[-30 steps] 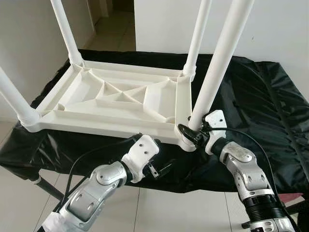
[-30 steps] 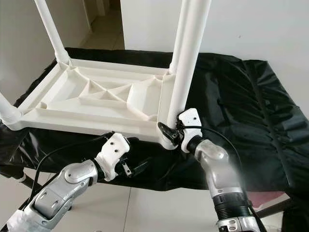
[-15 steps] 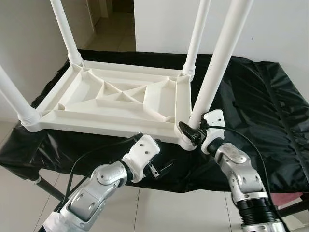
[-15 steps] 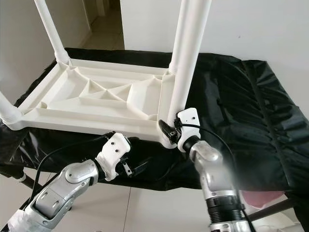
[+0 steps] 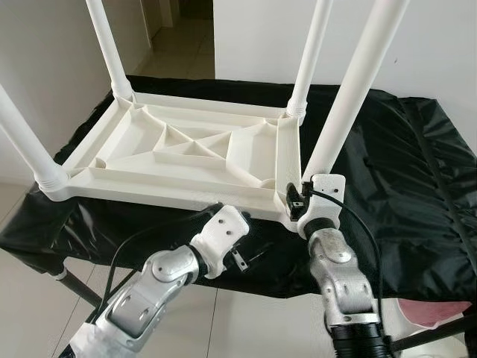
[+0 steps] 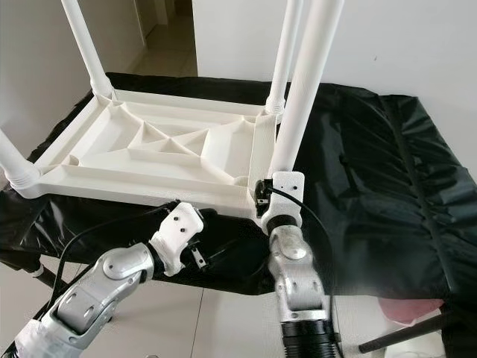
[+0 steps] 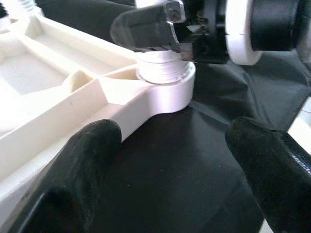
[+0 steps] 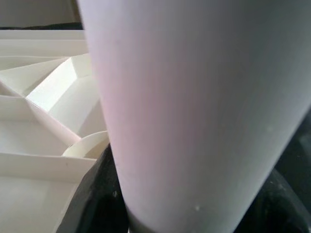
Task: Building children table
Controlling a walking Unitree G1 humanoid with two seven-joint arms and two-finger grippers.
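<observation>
A white children table [image 5: 186, 153] is laid upside down on a tabletop [image 5: 402, 171] that is covered with a black cloth. Four white legs are stuck up from its corners. The near right leg [image 5: 350, 97] is gripped low down by the right claw [image 5: 297, 203], just above the round corner socket [image 7: 165, 90]. The right arm is held almost straight up from below, with its silver elbow over the tabletop edge and its white wrist pressed close to the leg. In the right wrist view, the leg [image 8: 204, 111] is seen very big and close, with black fingers [image 8: 95, 194] hugged around its sides. The left claw [image 5: 250, 259] is held open, with nothing in it. It is kept low at the front edge of the tabletop, just below the long white side of the children table and near the corner socket. The left arm is bent at the elbow and reached forward and to the right. In the left wrist view, its two black fingers [image 7: 82, 165] are spread wide apart, and the right claw [image 7: 160, 29] is seen ahead at the foot of the leg.
</observation>
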